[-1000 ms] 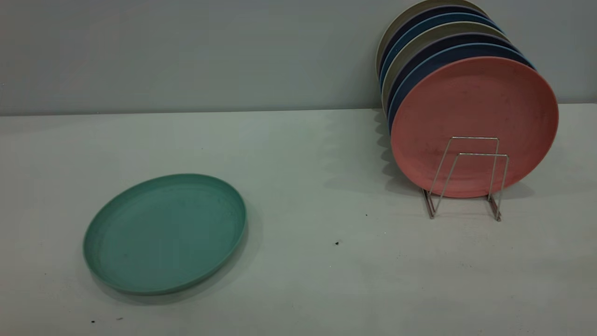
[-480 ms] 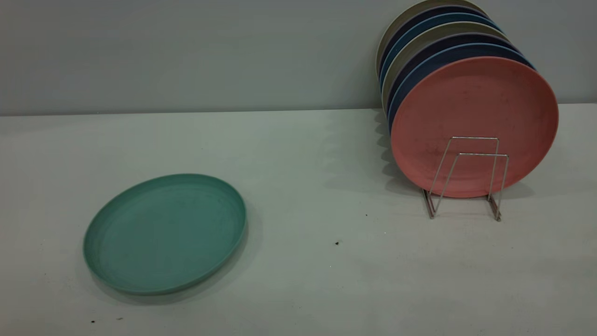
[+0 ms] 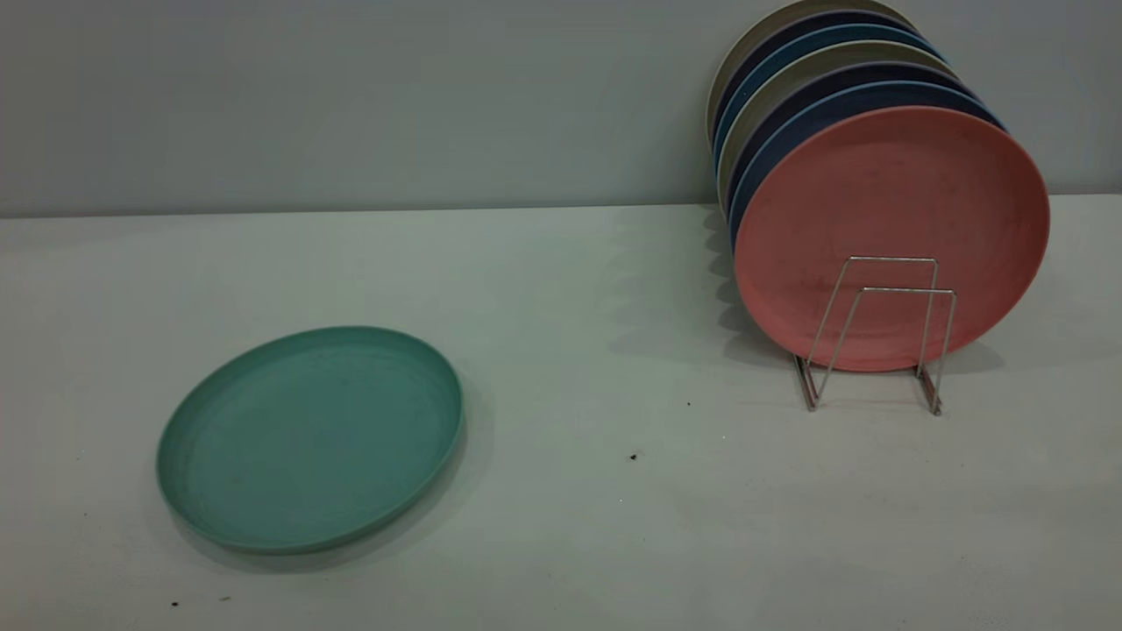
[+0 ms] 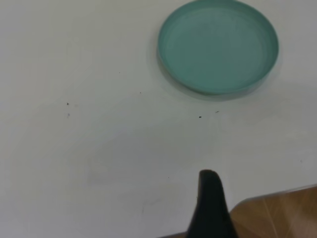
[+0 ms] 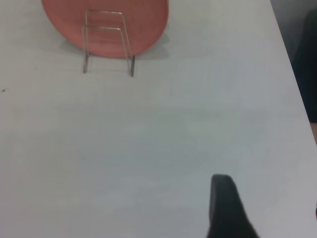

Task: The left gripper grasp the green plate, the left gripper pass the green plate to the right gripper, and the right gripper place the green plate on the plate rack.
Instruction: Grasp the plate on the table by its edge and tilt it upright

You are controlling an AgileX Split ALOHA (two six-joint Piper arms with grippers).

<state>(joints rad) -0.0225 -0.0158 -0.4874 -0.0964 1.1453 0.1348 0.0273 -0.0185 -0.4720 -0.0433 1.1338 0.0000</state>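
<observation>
Only one black finger point(image 4: 210, 206) of the left end effector point(image 4: 210, 198) shows in the left wrist view, poised over the worktop point(image 4: 99, 148) near its edge; with the other finger out of sight, I cannot tell how far it is open, and it has hold of nothing that can be seen. The green plate point(image 4: 218, 47) lies well apart from it, flat on the worktop with its rim up. The right end effector point(image 5: 225, 203) likewise shows a single dark finger point(image 5: 225, 208) in the right wrist view, above bare worktop point(image 5: 173, 129), its opening not readable, nothing seen in its grasp. Well ahead of it stands the plate rack point(image 5: 106, 42), with the salmon-pink plate point(image 5: 143, 25) upright behind the front wire loops.

In the exterior view neither arm appears. The green plate point(image 3: 308, 438) rests flat at the left side of the worktop point(image 3: 570, 350), apart from everything else. At the right, the plate rack point(image 3: 877, 333) holds a row of upright plates: the salmon-pink plate point(image 3: 890, 202) in front, and behind it the stacked plates point(image 3: 824, 66) in dark blue, lighter blue and beige tones. Two front wire loops of the rack stand unfilled before the pink plate. A few dark specks point(image 3: 633, 457) dot the worktop between the green plate and the rack.
</observation>
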